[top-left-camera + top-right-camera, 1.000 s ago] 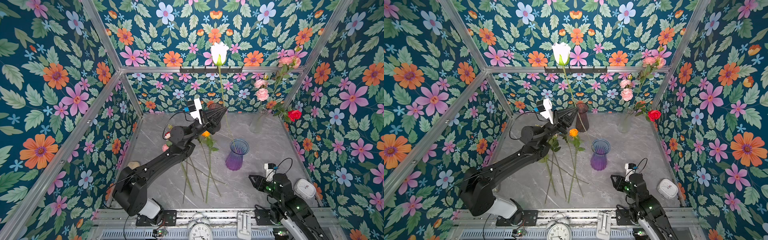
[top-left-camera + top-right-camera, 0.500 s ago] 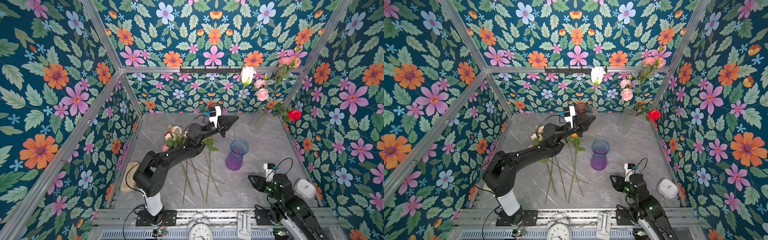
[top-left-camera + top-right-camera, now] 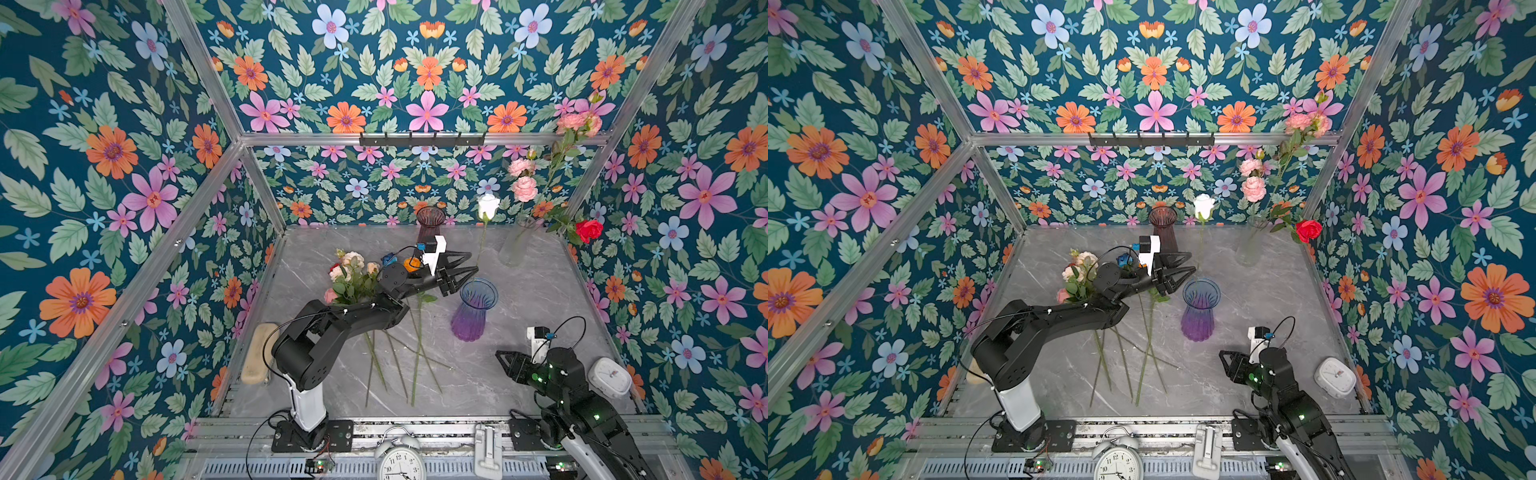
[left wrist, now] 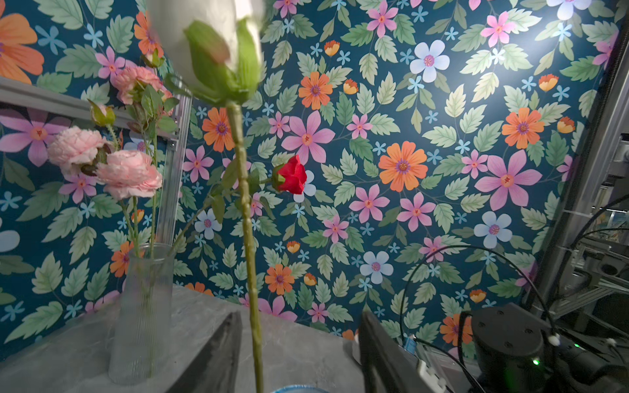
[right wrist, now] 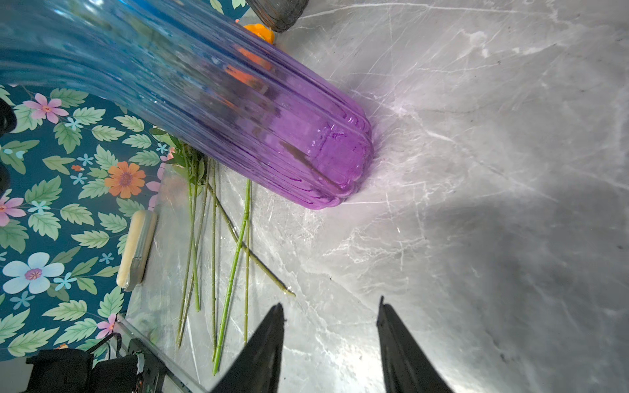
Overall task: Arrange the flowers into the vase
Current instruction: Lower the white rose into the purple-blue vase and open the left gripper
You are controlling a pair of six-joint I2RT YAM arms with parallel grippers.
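Left tool (image 3: 474,262) gapes around the upright white rose (image 3: 488,206) stem (no clamp on it), just above the blue-purple vase (image 3: 473,309) mouth; other flowers (image 3: 353,266) lie on the desk (image 3: 540,332); right tool (image 5: 330,303) jaws apart, empty.

Three vases (image 3: 473,309) (image 3: 430,222) (image 3: 515,249), two clocks (image 3: 401,461) (image 3: 609,376), two arms (image 3: 332,328) (image 3: 582,403)

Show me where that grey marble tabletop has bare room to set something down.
Widest bare patch: right half of the grey marble tabletop, bordered by the purple-and-blue ribbed glass vase, the clear ribbed glass vase and the white square clock. A smaller strip lies between the loose green-stemmed flowers and the right gripper. Left of centre is crowded.
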